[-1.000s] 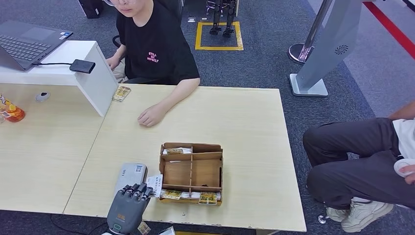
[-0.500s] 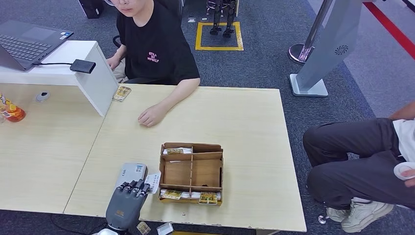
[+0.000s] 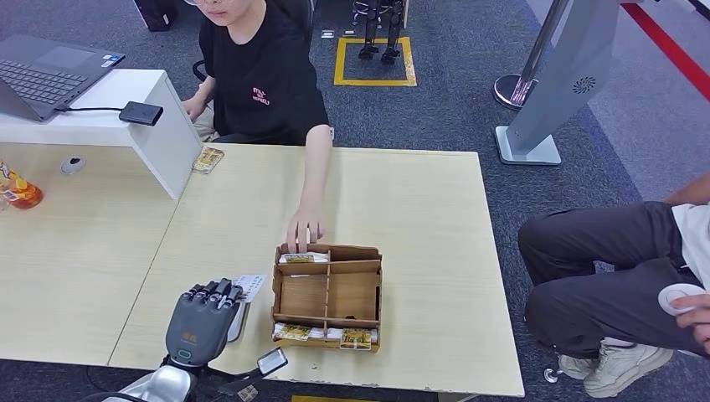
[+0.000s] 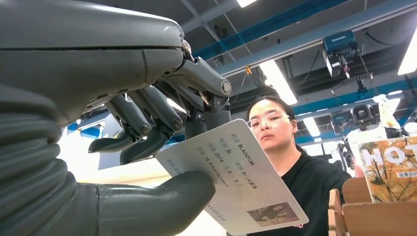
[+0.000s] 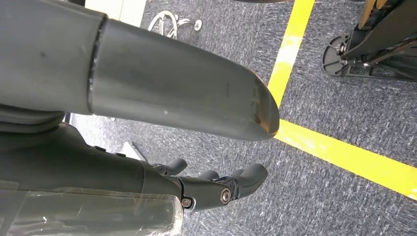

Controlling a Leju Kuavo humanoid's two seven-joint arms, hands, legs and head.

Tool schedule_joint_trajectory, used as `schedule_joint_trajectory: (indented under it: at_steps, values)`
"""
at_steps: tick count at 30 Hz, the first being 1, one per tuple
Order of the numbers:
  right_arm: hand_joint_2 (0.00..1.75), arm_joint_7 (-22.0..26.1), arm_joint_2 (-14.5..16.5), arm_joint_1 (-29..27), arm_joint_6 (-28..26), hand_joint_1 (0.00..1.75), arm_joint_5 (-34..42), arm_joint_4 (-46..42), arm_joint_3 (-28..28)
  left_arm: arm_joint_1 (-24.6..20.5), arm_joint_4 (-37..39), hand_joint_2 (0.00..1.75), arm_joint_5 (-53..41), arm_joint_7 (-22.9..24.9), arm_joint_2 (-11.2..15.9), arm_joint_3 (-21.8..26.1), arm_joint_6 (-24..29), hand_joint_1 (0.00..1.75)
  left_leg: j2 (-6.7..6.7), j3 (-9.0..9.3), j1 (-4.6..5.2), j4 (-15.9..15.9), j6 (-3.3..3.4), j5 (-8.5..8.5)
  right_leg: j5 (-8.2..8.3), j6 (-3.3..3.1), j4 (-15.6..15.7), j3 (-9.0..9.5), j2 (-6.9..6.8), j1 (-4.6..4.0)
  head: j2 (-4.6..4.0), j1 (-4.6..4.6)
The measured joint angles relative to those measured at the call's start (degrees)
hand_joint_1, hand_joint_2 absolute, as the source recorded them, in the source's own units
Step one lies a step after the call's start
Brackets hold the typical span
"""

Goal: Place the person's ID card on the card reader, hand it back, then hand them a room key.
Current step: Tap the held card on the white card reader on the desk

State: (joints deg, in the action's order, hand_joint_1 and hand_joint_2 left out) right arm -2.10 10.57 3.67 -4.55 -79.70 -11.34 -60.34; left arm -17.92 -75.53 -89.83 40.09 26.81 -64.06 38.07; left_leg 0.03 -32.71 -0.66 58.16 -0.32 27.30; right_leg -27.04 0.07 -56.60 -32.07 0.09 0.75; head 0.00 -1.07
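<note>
My left hand [image 3: 199, 322] pinches the white ID card [image 3: 248, 286] between thumb and fingers, just above the near table edge. The left wrist view shows the card [image 4: 236, 179] printed side up, gripped at one corner by my thumb [image 4: 152, 206]. The grey card reader [image 3: 238, 323] lies mostly hidden beneath the hand. Right of it stands a wooden divided box [image 3: 369, 300] with room key cards [image 3: 322, 334] in its near slot. The person's hand [image 3: 305, 233] touches the box's far slot. My right hand [image 5: 196, 147] hangs over the carpet, fingers apart and holding nothing.
A white stand [image 3: 159, 126] with a laptop [image 3: 42, 75] and black box sits at the far left. One key card [image 3: 208, 159] lies beside it. A drink bottle [image 3: 17, 191] is at the left edge. Another person [image 3: 619, 276] sits to the right.
My left hand has risen and shifted left with the ID card, and now covers more of the reader. The person's hand has moved from the bare table to the box's far slot.
</note>
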Motion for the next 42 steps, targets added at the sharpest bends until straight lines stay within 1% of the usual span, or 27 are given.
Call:
schedule_joint_trajectory:
  at_steps: [10, 15, 24, 32, 42]
  values:
    - [0.00, 0.2, -0.1, 0.0, 0.5, 0.00, -0.6, 0.0, 0.2, -0.7, 0.9, 1.75, 0.0, 0.0, 0.7, 0.0, 0.0, 1.75, 0.00, 0.00, 0.00, 0.0, 0.00, 0.00, 0.00, 0.00, 0.0, -0.01, 0.00, 0.00, 0.00, 0.00]
    - [0.00, 0.3, -0.1, 0.0, 0.3, 0.00, -0.6, 0.0, 0.3, -0.7, 3.2, 1.75, 0.0, 0.0, 1.0, -0.3, 0.0, 1.75, 0.00, -0.01, 0.00, 0.0, 0.00, 0.00, 0.00, 0.00, 0.0, -0.01, 0.00, 0.00, 0.00, 0.00]
    - [0.00, 0.3, -0.4, 0.0, 0.9, 0.00, -0.6, 0.0, 0.7, 0.2, 9.2, 1.75, 0.0, 0.0, 2.1, -3.8, 0.0, 1.75, 0.01, -0.03, 0.00, 0.0, 0.00, 0.01, -0.01, 0.01, 0.0, -0.01, 0.01, 0.00, 0.00, 0.00]
    - [0.00, 0.3, -0.6, 0.0, 1.0, 0.00, -0.6, 0.0, 0.7, 2.2, 14.0, 1.75, 0.0, 0.0, 2.1, -5.3, 0.0, 1.75, -0.01, 0.00, 0.00, 0.0, 0.01, 0.01, -0.02, 0.02, 0.0, 0.04, -0.05, 0.00, 0.00, 0.00]
    - [0.00, 0.3, -0.6, 0.0, 1.0, 0.00, -0.6, 0.0, 1.0, 2.4, 15.4, 1.75, 0.0, 0.0, 1.8, -5.5, 0.0, 1.75, -0.03, 0.21, 0.00, 0.0, 0.00, 0.00, -0.03, 0.03, 0.0, 0.28, -0.08, 0.00, 0.00, 0.00]
